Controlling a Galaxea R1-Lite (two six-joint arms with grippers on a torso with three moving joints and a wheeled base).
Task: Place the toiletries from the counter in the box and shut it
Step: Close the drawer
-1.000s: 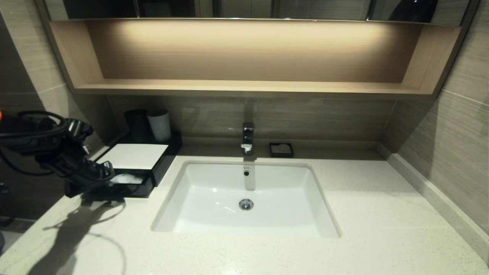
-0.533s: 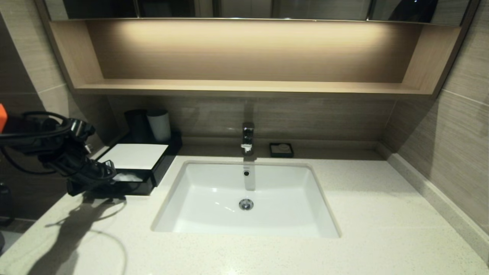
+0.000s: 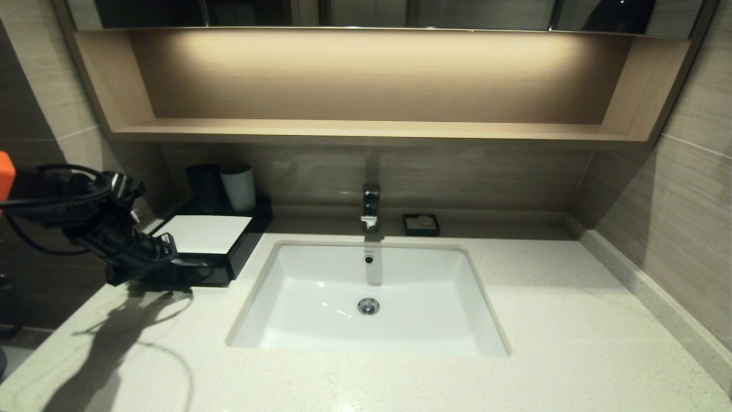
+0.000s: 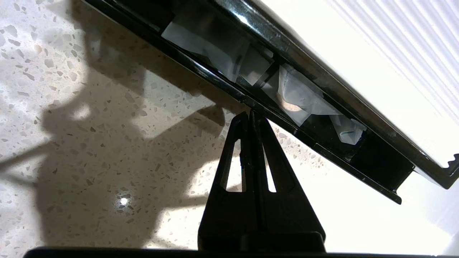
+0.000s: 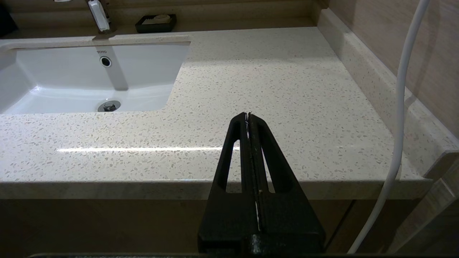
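Fingers of the right gripper point(image 5: 250, 115) are pressed together, holding nothing, near the front edge of the counter point(image 5: 272, 86). Farther back on the robot's left, the left gripper point(image 4: 250, 114) has its fingers pressed together too, tip against the drawer front of the box point(image 3: 220, 252). Clear toiletries point(image 4: 297, 100) lie inside the drawer.

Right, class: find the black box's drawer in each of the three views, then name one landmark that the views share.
Head view: the drawer juts from the box at far left, the left gripper against its front.
Left wrist view: it crosses the upper frame, clear packets inside, shut fingers at its front edge.
Right wrist view: not in it.
Shared landmark: the speckled counter.
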